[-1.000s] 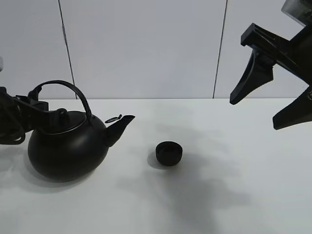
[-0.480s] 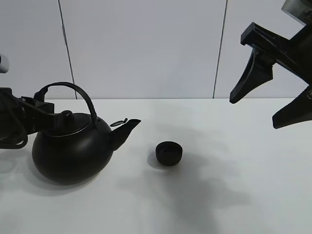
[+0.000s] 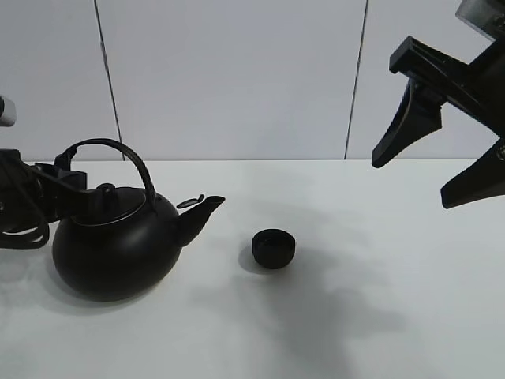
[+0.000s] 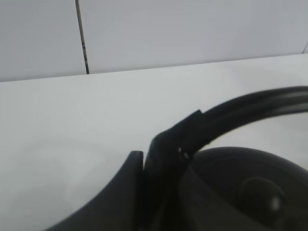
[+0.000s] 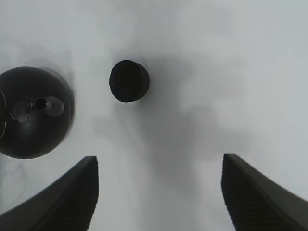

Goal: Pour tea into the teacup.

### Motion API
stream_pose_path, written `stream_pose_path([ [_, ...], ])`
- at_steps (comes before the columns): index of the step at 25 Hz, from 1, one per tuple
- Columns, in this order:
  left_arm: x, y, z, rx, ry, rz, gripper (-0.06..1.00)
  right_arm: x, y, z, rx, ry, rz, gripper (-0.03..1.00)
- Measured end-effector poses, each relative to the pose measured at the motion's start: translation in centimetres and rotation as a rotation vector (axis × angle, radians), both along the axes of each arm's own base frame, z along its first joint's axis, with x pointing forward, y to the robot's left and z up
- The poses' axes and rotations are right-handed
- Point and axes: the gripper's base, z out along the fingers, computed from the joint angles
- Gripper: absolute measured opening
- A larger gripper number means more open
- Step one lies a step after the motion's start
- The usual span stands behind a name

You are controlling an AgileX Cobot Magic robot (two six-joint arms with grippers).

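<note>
One kettle point(image 3: 118, 249), one teacup point(image 3: 274, 248), two end effectors on white table point(image 3: 379, 316)

Looks like a robot test bench in a lab, not a home or kitchen: bare white table point(image 3: 379, 332), matte and unmarked, backed by plain white wall panels point(image 3: 237, 79) split by thin dark vertical seams. Only props staged on it are a black kettle point(image 3: 118, 253) and a small black teacup point(image 3: 274, 248), set apart under flat, even light. A black mechanical arm with a wide-spread end effector point(image 3: 430, 170) hangs high over the right side.
</note>
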Motion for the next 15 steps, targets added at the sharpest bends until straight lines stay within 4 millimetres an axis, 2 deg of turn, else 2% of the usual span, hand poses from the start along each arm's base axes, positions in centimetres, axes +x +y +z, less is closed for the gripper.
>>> stream_pose_path([
  [10, -0.02, -0.21, -0.12, 0.009, -0.011, -0.028, 0.11, 0.03, -0.01, 0.02, 0.000, -0.004, -0.002, 0.49],
  [12, -0.07, -0.41, -0.08, 0.007, -0.016, -0.050, 0.16, 0.03, -0.01, 0.02, 0.000, -0.004, -0.002, 0.49],
  [15, 0.01, -0.59, 0.27, -0.010, -0.051, -0.062, 0.28, 0.05, -0.01, 0.02, 0.000, -0.006, -0.003, 0.49],
])
